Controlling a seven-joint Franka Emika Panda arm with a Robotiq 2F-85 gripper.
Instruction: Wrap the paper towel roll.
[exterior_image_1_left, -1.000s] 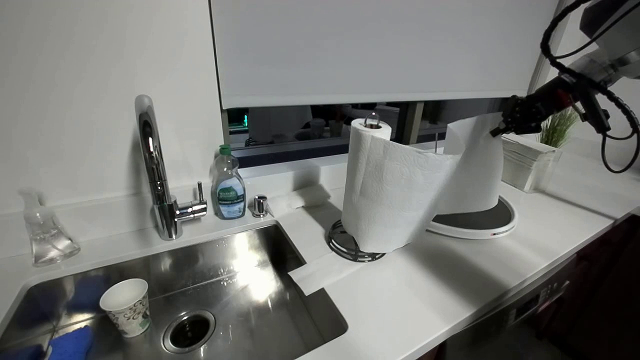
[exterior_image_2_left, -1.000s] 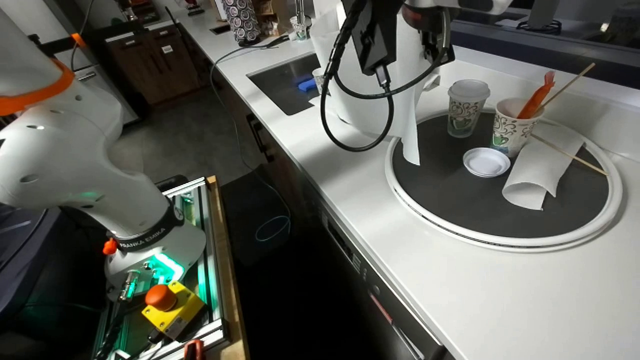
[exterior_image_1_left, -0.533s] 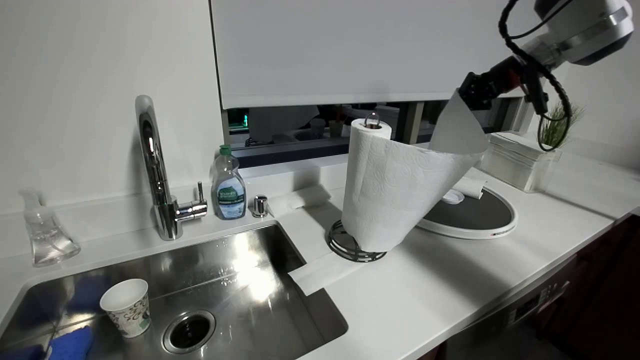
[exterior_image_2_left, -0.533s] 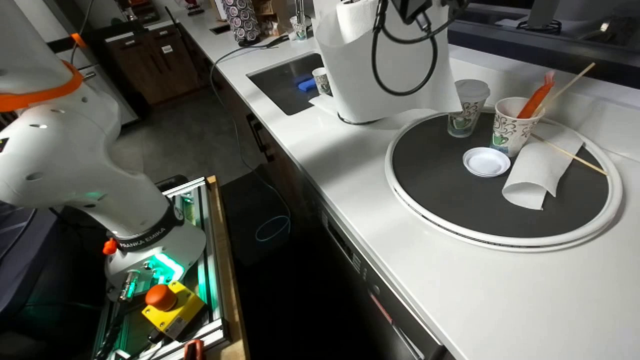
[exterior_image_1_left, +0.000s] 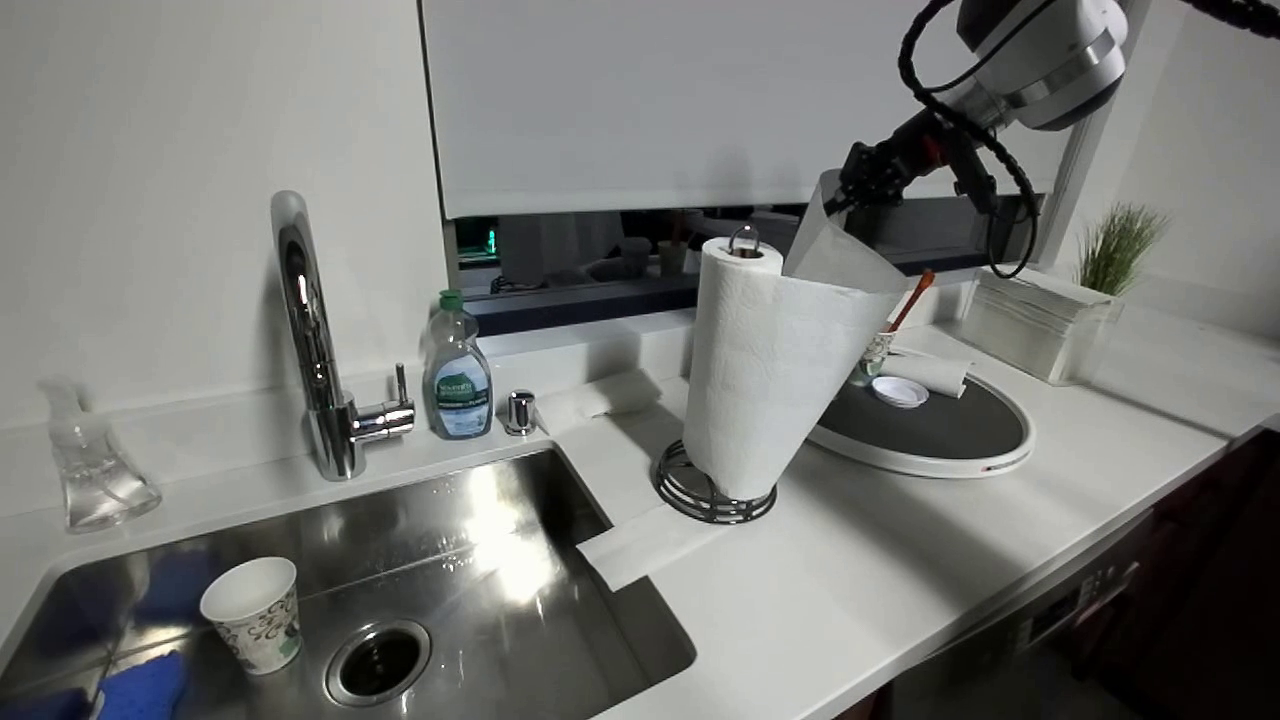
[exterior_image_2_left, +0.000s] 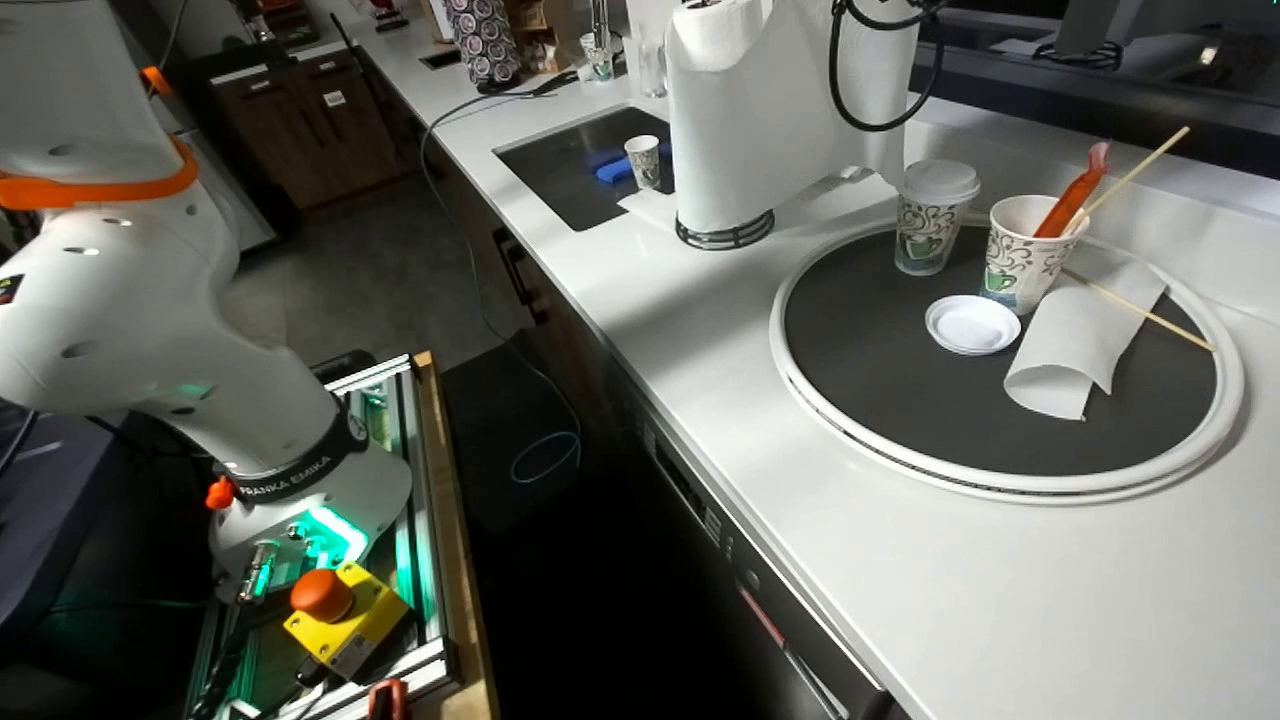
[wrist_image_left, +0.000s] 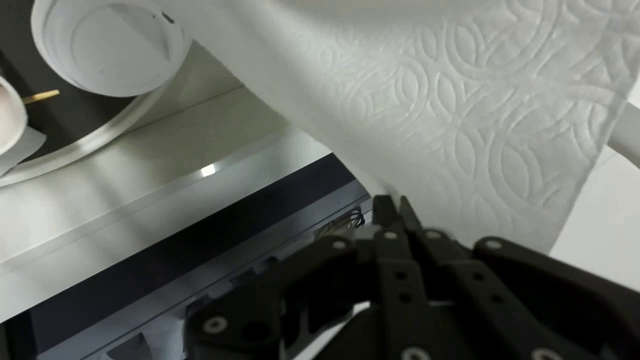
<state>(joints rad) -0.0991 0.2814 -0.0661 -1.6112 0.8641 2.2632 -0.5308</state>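
My pincer grips the loose sheet, upper right of frame.
Nearly closed, apparently on its edge; the towel roll stands upright mid-frame.

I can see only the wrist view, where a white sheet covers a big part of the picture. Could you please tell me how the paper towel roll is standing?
Observer: Both exterior views show the paper towel roll upright on its round wire base.
Operator: Thank you. Does any paper lie near the sink?
Observer: Yes. In an exterior view, a strip of paper lies on the counter, with its end reaching over the sink's edge.
Operator: I understand. And is there something inside the sink?
Observer: There is a paper cup in it, seen in both exterior views.
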